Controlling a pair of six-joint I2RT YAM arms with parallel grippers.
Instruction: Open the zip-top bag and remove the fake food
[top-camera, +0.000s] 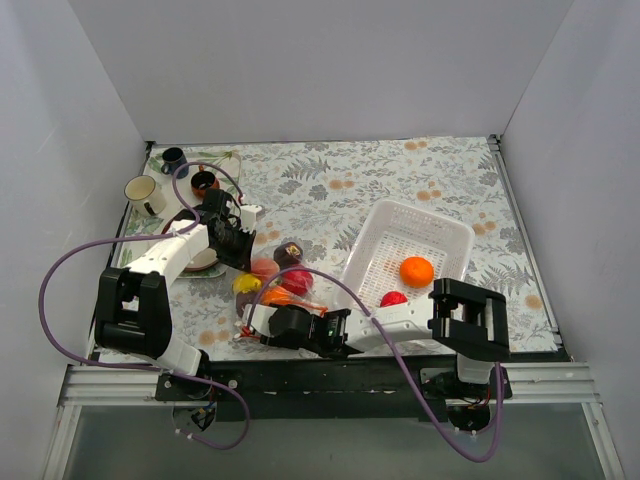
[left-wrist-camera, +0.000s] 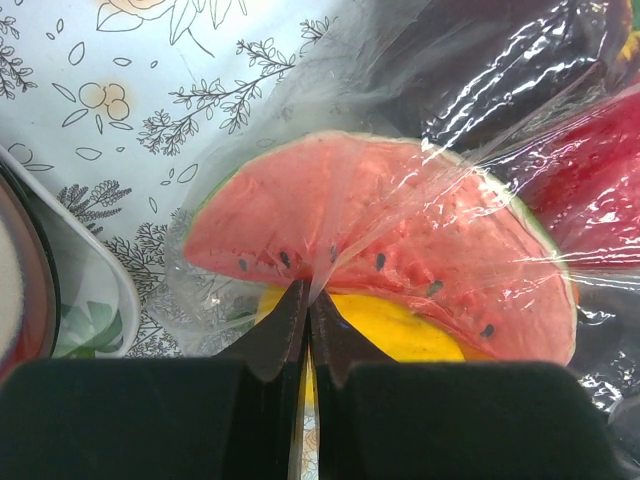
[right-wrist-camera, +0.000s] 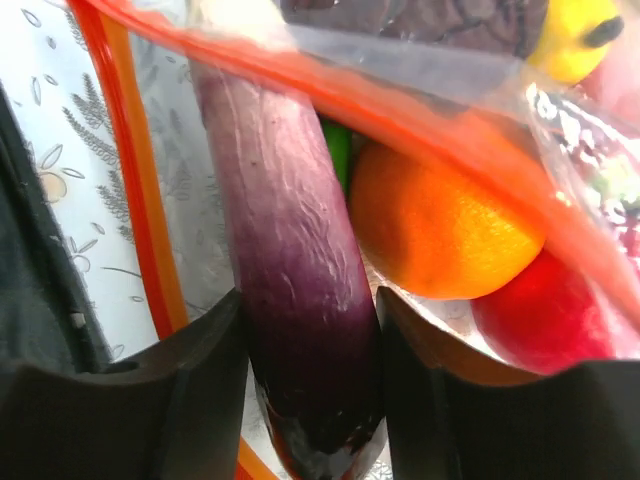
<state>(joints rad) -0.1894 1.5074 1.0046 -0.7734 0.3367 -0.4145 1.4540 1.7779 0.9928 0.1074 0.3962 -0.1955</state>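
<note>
Zip-top bag (top-camera: 275, 285): lying on the table between both arms, mouth turned toward the near edge. Nearest, clasping the eggplant (right-wrist-camera: 290, 250) firmly with the right gripper (right-wrist-camera: 310, 330) at the open zip strip (right-wrist-camera: 140, 200), crowding against an orange (right-wrist-camera: 440, 230). Farther back, pinching a thin fold of film over the watermelon slice (left-wrist-camera: 400, 240) with the left gripper (left-wrist-camera: 308, 310), jaws closed tight. Likely risking that fold slipping loose and dragging the whole bag along; possibly also losing the glossy eggplant before reaching the basket (top-camera: 440, 225).
</note>
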